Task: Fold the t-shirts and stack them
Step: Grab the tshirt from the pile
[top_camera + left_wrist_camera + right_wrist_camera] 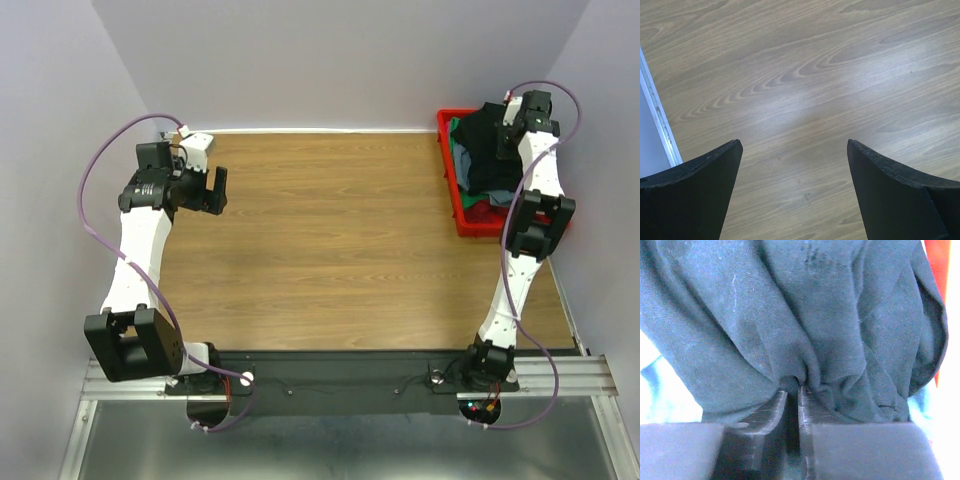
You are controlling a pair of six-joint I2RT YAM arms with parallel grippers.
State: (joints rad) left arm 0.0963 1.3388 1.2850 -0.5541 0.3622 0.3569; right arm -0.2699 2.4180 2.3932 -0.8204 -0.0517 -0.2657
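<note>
Beyond the near edge, the table (350, 300) shows open wood. The left gripper (795, 147) hangs spread wide near the far-left corner. At the far-right corner, the right gripper (792, 390) is clenched on the black t-shirt (805, 315), which is heaped in the red bin (462, 218).

Counted one black t-shirt (488, 140), one grey-blue t-shirt (466, 160), one green t-shirt (454, 128), one red cloth: four in sight. Also counted one red bin (466, 226), one table (350, 250), one left gripper (795, 145), one right gripper (792, 389).
</note>
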